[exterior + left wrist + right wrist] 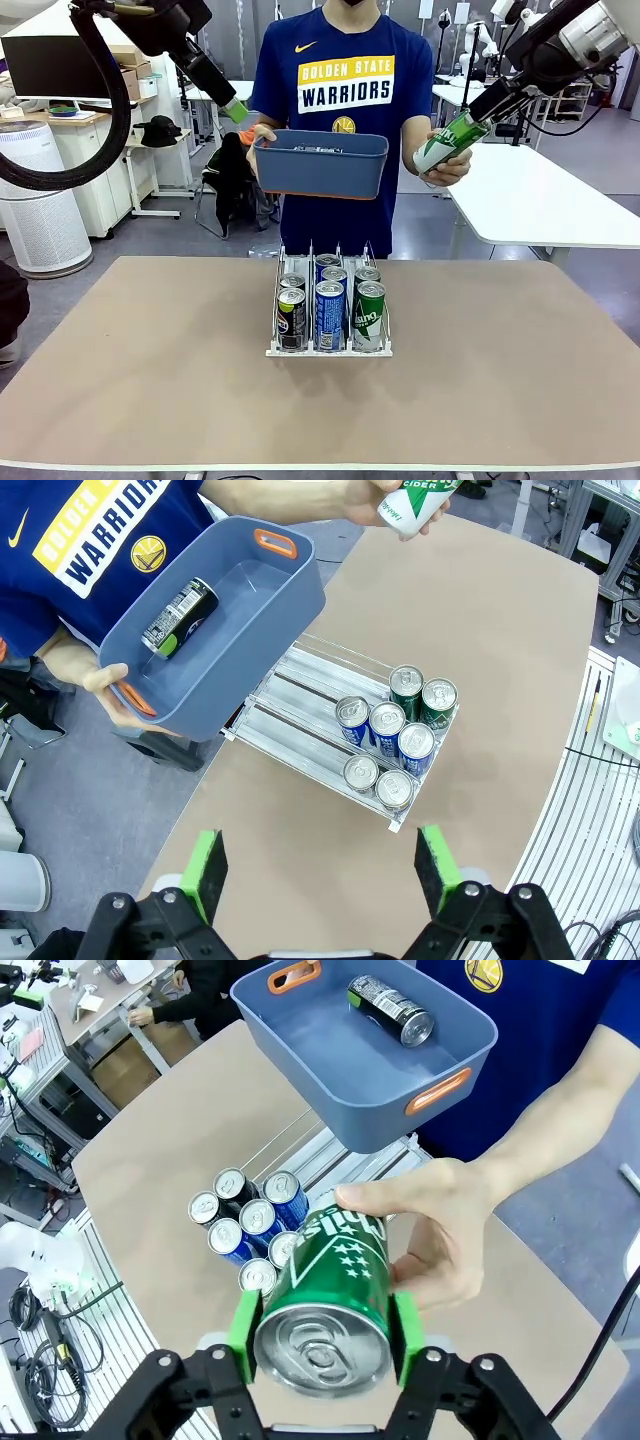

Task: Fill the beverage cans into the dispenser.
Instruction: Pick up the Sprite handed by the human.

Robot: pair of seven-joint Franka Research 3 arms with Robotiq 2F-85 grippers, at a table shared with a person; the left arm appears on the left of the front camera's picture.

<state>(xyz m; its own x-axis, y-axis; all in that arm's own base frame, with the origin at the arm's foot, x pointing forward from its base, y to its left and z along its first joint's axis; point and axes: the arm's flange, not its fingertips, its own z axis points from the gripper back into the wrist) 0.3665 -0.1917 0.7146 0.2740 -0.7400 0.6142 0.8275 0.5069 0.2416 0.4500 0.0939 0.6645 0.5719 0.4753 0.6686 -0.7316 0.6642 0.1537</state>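
A slim green aluminium drink can (330, 1260) lies pinched between the right gripper's (325, 1332) green pads (243, 1332), its far end in the person's hand (450, 1230), high beyond the clear-plastic three-lane dispenser (290, 695). The left gripper's (318, 870) fingers stand spread wide.

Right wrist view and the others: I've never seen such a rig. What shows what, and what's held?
Two robot arms share a table with a person. The front view looks across it; each wrist view looks down from one arm's wrist. On the table stands a clear dispenser of upright cans. The person holds a blue-grey bin with a black can lying inside, and offers a green can with the other hand. The right fingers are closed on that green can, which the hand grips too. The left fingers hang open, empty.
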